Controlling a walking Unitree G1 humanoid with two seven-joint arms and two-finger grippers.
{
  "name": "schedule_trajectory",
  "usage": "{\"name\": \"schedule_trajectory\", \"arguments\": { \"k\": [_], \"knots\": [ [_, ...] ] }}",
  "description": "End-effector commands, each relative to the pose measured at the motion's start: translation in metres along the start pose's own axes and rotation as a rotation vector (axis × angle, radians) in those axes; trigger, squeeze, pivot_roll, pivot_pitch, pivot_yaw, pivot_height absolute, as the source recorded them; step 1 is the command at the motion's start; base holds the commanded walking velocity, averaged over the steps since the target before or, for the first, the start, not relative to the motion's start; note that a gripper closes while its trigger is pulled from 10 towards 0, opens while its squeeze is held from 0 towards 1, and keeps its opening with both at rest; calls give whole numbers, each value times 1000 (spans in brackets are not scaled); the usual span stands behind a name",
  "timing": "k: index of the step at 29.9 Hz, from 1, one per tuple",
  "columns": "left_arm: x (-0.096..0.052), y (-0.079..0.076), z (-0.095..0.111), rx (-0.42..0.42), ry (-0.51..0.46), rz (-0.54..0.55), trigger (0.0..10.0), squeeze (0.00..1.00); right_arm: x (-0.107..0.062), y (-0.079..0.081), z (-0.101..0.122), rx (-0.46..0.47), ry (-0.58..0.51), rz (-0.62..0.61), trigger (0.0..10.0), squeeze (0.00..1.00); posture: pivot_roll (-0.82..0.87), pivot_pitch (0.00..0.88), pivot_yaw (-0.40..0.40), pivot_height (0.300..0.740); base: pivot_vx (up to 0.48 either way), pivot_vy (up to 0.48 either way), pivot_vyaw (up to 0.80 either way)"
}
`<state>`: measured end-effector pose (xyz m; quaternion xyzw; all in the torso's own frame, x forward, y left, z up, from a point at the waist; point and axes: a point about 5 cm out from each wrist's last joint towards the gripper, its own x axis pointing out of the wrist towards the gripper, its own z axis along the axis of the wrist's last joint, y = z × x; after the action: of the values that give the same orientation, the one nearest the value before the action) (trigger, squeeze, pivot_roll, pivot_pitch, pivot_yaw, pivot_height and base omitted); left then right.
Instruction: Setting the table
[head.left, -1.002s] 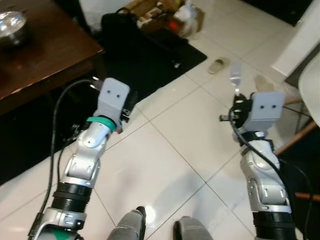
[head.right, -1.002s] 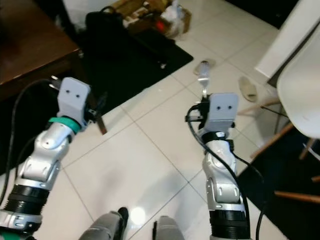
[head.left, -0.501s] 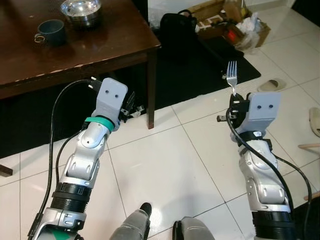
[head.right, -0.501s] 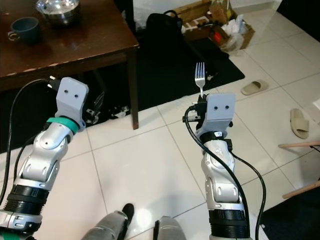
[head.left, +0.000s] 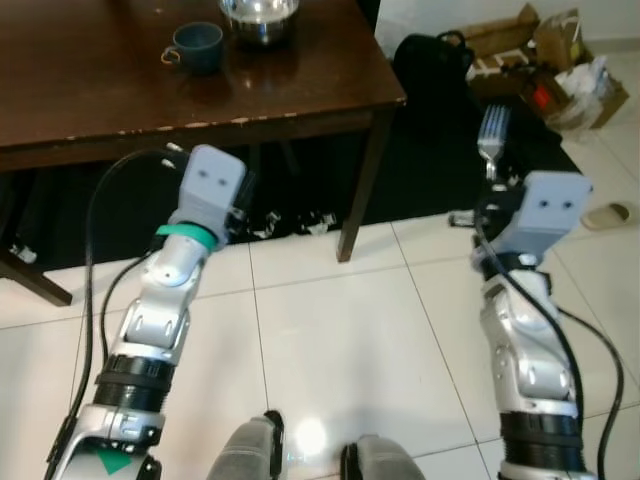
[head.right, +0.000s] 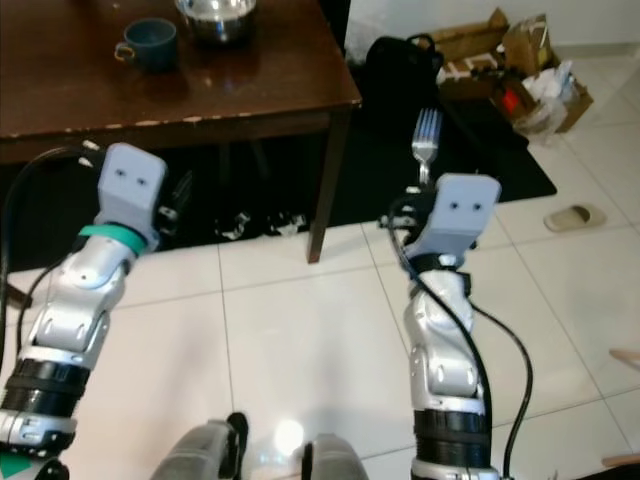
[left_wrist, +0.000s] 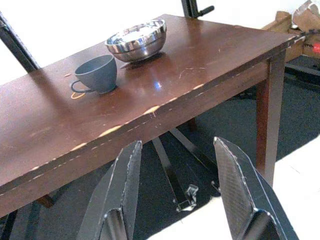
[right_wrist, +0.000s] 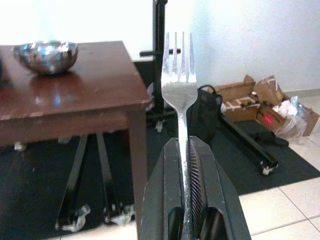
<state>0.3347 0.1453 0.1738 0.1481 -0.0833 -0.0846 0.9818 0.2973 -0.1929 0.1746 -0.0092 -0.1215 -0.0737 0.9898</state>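
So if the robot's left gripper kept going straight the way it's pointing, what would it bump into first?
Probably the front edge of the brown table: the open left gripper points just under the tabletop, though depth is hard to judge.

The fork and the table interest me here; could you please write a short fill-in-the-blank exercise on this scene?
1. The right gripper is shut on a ____, tines pointing up.
2. On the brown table, a blue cup stands beside a steel ____.
3. The left gripper has its fingers ____ and holds nothing.
4. A slipper lies on the white ____ floor.

Missing words: fork; bowl; open; tiled
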Motion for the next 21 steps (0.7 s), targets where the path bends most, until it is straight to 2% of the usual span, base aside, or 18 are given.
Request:
{"name": "schedule_trajectory", "arguments": {
  "k": [1, 14, 19, 21],
  "knots": [
    [0, -7, -2, 6, 6, -25, 10000, 0, -1, -7, 0, 6, -4, -33, 10000, 0, -19, 54, 44, 740, 480, 0, 0],
    [1, -8, -1, 15, -6, -29, 10000, 0, -1, -8, 1, 12, -10, -52, 10000, 0, -17, 59, 45, 740, 480, 0, 0],
    [2, -7, 10, 45, -77, -29, 10000, 0, 0, -8, 3, 21, -23, -51, 10000, 0, -19, 62, 42, 740, 480, 0, 0],
    [2, -7, 10, 45, -77, -29, 10000, 0, 0, -8, 3, 21, -23, -51, 10000, 0, -19, 62, 42, 740, 480, 0, 0]
  ]
}}
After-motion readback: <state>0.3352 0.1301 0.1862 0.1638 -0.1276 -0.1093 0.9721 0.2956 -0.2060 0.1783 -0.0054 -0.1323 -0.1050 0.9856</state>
